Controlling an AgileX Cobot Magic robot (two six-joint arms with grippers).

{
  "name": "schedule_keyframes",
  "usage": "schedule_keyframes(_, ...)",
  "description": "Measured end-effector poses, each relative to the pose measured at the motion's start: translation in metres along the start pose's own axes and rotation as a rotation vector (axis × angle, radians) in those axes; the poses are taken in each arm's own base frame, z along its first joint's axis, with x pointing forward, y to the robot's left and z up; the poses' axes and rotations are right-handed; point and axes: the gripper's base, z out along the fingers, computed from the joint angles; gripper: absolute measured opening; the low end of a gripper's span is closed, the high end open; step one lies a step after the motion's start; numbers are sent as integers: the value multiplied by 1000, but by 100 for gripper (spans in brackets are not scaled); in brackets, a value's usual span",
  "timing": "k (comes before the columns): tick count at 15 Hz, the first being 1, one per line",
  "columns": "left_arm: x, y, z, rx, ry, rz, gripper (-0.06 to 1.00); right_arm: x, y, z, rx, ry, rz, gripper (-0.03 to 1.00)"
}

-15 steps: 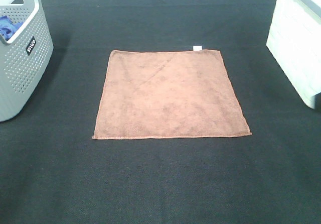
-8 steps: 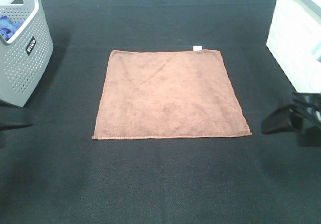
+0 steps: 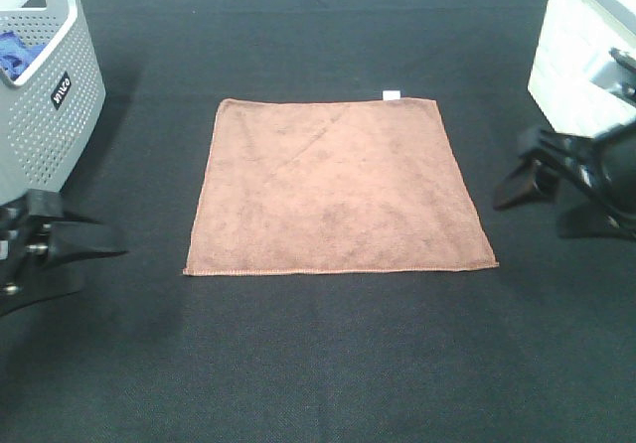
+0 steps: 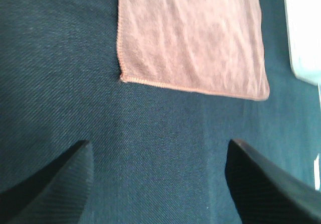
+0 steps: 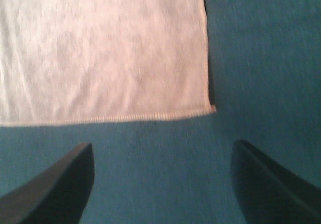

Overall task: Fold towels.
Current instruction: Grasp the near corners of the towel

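The towel (image 3: 338, 185) is a reddish-brown square cloth lying flat and unfolded on the black table cover, with a small white tag (image 3: 391, 93) at its far edge. My left gripper (image 3: 84, 239) is open and empty, left of the towel's near-left corner and apart from it. My right gripper (image 3: 532, 215) is open and empty, right of the towel's near-right corner. The left wrist view shows the towel (image 4: 190, 38) beyond the open left gripper (image 4: 159, 143). The right wrist view shows the towel (image 5: 100, 48) beyond the open right gripper (image 5: 163, 144).
A grey perforated basket (image 3: 45, 125) stands at the far left with a blue cloth (image 3: 12, 51) inside. A white box (image 3: 586, 75) stands at the far right, close behind my right arm. The black cover (image 3: 328, 364) spreads all around the towel.
Both arms have come into view from the sides. The left gripper moved in towards the towel's near-left corner, the right towards its near-right side. The towel has not moved.
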Motion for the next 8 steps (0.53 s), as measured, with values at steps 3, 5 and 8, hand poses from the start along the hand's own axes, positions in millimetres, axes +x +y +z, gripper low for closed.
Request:
schedule_keyframes(3, -24, 10, 31, 23, 49, -12, 70, -20, -3, 33, -12, 87, 14, 72)
schedule_keyframes(5, -34, 18, 51, 37, 81, -37, 70, -21, -11, 59, -7, 166, 10, 72)
schedule_keyframes(8, -41, 23, 66, 63, 105, -52, 70, -26, -15, 75, -6, 197, -3, 72)
